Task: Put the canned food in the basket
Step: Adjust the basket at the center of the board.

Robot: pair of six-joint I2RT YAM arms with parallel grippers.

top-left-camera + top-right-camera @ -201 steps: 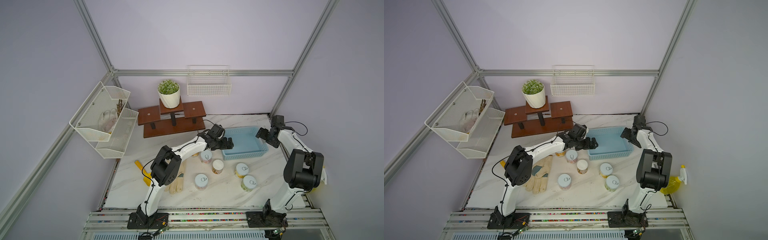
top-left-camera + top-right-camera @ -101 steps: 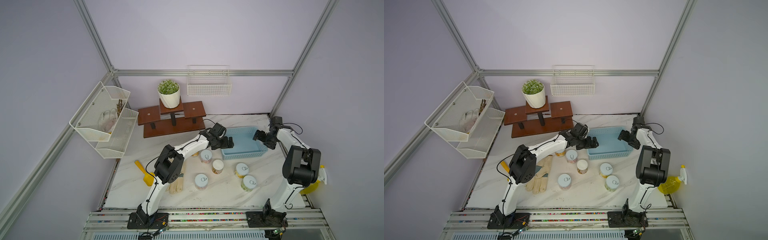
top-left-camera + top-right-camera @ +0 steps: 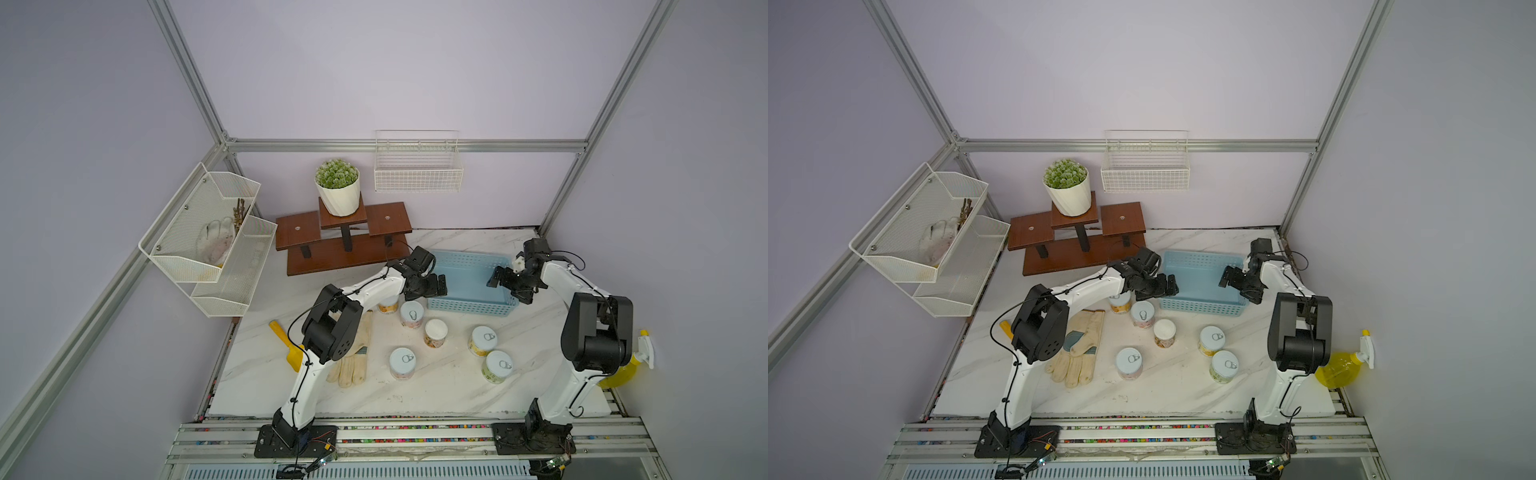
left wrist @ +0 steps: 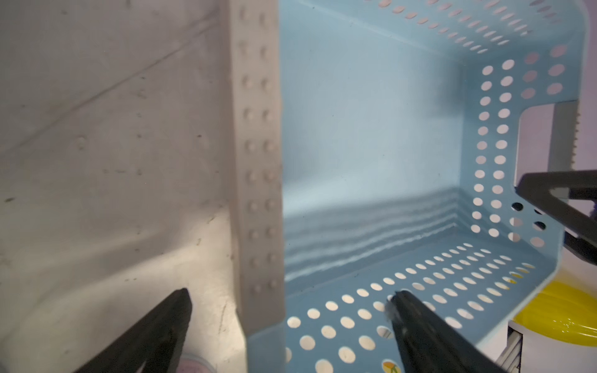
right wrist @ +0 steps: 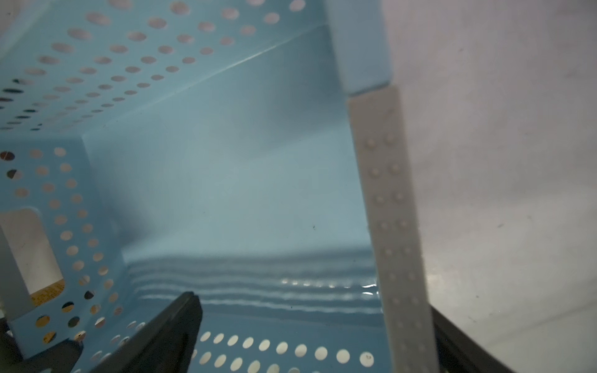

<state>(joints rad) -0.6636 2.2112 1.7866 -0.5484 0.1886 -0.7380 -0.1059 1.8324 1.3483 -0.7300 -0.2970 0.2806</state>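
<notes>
The right gripper point(image 3: 509, 286) is reaching farther in from the side and is now straddling the right end wall of the basket point(image 3: 469, 306). Behind it the right arm is folding inward, uncovering more of the yellow spray bottle point(image 3: 619, 372) at the table's edge. The basket seems to be sliding slightly toward the left gripper point(image 3: 432, 289), which is shifting the same way with it.

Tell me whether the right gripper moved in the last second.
Yes. The right gripper shifted away from the rear corner post, inward over the basket's end wall.
</notes>
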